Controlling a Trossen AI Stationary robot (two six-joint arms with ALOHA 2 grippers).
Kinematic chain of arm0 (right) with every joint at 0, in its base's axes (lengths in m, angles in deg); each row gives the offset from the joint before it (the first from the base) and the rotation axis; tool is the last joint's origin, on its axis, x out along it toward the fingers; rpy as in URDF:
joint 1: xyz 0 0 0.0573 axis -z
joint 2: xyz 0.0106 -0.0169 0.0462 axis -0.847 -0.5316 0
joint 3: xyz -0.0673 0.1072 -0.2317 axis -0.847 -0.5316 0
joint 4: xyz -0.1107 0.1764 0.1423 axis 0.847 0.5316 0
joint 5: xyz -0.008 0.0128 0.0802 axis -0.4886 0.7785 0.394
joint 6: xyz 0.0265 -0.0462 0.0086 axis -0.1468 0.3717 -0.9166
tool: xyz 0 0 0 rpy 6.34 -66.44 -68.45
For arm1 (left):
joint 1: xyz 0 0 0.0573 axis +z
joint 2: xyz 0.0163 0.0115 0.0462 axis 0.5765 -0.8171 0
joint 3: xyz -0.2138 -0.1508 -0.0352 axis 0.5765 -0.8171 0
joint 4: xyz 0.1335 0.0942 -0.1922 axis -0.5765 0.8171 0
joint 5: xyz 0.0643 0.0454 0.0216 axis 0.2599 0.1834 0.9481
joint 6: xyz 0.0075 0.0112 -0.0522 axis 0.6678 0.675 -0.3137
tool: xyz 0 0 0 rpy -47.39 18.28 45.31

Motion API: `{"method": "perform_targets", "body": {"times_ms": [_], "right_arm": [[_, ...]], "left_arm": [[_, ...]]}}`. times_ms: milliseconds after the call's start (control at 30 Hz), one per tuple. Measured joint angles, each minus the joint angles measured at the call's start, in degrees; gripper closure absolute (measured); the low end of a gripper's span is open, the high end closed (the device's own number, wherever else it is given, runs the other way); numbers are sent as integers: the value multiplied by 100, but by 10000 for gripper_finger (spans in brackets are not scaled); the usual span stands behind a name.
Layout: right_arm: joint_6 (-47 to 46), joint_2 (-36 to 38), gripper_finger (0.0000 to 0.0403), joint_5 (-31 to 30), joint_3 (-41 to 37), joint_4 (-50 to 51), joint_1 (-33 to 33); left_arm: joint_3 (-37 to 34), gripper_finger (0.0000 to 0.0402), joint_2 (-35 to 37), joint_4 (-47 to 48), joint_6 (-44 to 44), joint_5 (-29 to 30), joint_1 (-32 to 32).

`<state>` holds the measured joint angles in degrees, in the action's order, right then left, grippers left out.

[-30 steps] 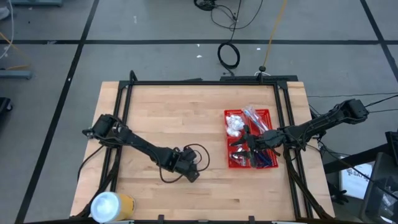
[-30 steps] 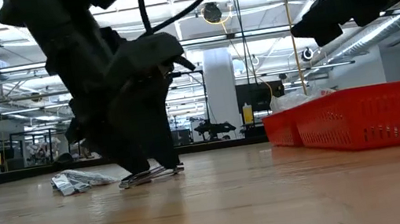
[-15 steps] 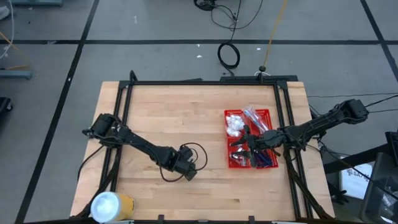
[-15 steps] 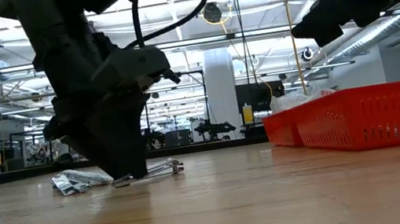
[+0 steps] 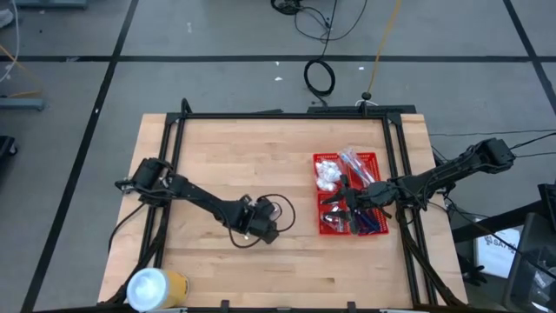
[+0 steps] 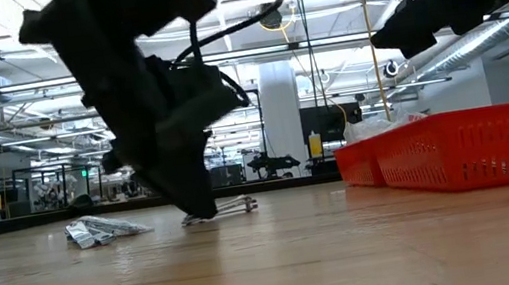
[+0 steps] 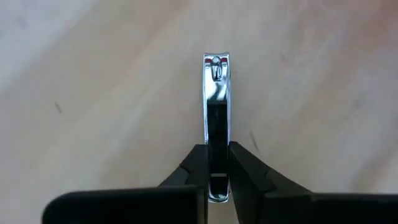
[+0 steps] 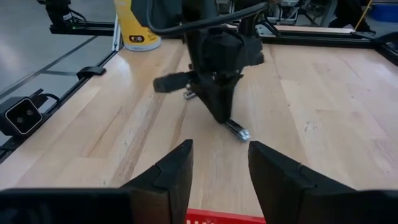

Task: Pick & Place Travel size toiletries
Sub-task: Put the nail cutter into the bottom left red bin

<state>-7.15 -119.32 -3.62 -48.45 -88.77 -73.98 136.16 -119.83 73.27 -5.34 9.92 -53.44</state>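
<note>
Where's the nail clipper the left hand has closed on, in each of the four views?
High view: hidden under the left hand.
Low view: nail clipper on the table, right of the arm.
Left wrist: centre, between the fingers.
Right wrist: tip below the arm.
Shared landmark: left hand.

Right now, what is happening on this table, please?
The left gripper has shut on a shiny metal nail clipper lying on the wooden table, near the middle. The right gripper hovers open above the red basket, which already holds small toiletries. A few silver packets lie on the table, and a white-and-yellow tub stands at one corner.
</note>
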Motion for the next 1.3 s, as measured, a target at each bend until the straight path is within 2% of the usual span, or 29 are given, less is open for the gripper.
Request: {"method": "perform_targets", "body": {"times_ms": [133, 200, 367, 500, 633, 700, 800, 1000, 1133, 1300], "right_arm": [[21, 0, 261, -276, 0, 1, -2], [24, 2, 262, -529, 0, 16, 0], [46, 0, 262, -889, -2, 32, 2], [44, -2, 260, -889, -2, -108, 2], [-114, -42, 245, -868, -1, -446, 2], [-140, -109, 227, -856, -2, -567, 0], [-151, -309, 190, -848, -2, -924, 0], [-16, -1066, 134, -835, -2, -2328, 19], [12, -1491, 134, -426, -2, -3000, 167], [-149, -1740, 169, -81, -2, -3105, 355]], "left_arm": [[-31, 391, 129, -309, 577, 591, -7], [-46, 389, 273, -471, 911, 905, -30], [-20, 391, 735, -1447, 2201, 1678, -107], [-18, 391, 902, -2736, 3617, 1893, -111], [-11, 390, 894, -3829, 4762, 1606, -49], [-11, 392, 895, -4092, 4859, 1275, 43], [-11, 392, 896, -4295, 4957, 1104, 160], [-7, 392, 809, -4597, 5038, 682, 270], [-2, 392, 731, -4649, 5052, 573, 302], [-2, 389, 732, -4665, 5105, 591, 296]]}}
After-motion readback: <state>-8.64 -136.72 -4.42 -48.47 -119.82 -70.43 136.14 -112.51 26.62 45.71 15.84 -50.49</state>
